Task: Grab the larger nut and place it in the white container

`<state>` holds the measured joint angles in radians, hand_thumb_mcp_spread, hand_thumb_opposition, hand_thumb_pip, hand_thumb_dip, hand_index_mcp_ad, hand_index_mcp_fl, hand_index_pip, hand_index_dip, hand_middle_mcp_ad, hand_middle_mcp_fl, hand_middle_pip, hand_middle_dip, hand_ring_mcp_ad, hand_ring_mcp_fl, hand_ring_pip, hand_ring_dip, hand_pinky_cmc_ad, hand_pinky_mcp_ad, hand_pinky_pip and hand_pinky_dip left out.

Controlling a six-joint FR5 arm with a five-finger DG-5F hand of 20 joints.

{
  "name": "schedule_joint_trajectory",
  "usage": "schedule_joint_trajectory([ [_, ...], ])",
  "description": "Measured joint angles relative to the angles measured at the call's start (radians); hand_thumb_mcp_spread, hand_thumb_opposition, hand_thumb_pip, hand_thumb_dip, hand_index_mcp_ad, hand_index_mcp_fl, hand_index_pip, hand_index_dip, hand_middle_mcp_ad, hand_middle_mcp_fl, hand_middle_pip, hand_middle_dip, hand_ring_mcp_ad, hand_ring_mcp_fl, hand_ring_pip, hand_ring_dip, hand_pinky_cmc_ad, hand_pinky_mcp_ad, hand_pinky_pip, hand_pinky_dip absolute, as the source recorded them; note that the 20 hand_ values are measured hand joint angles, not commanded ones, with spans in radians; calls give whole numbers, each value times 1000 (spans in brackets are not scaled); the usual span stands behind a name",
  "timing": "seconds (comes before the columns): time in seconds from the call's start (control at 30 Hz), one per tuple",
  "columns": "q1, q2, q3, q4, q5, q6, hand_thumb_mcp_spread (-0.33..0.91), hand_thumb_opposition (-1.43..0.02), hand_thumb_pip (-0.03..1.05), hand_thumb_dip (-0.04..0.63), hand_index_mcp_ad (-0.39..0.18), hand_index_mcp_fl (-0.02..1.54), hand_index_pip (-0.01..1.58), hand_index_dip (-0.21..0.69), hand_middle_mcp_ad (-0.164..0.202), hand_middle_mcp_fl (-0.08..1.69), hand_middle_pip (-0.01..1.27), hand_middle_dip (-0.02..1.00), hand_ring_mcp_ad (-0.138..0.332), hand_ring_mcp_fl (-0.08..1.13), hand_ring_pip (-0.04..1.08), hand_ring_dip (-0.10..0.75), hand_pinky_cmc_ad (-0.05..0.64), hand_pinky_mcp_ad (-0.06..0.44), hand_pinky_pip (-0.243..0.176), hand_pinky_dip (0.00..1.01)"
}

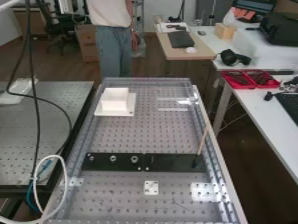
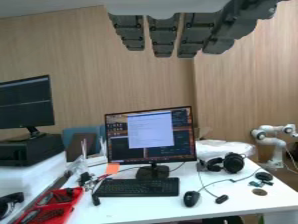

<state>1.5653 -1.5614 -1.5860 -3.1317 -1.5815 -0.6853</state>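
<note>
Much of the hand (image 2: pixel 163 37) is cut off in the wrist view

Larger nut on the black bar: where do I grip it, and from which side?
I'd come from above and pinch the larger nut on its outer rim, at the near and far sides. It is small and round, standing on the flat black bar; the smaller nut and the bearing flank it along the row, so a pinch along the row risks bumping them.
</note>
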Motion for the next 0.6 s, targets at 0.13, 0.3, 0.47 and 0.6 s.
schedule_joint_trajectory([
  [0.13,0,2,-2,1,0,0,72,-159,127,2,-7,-10,7,0,70,-10,10,24,66,12,12,14,63,51,-10,47],
  [0.3,0,6,-7,6,-1,2,218,-506,298,35,-7,-12,38,17,59,-2,87,77,75,7,51,24,176,183,-24,260],
  [0.47,0,10,-14,10,2,2,215,-635,325,37,-7,9,72,45,59,-7,106,127,126,5,72,51,316,281,-61,365],
  [0.6,-1,13,-24,14,7,6,215,-649,332,38,-7,9,68,49,59,-3,124,148,152,12,66,58,367,309,-75,414],
])
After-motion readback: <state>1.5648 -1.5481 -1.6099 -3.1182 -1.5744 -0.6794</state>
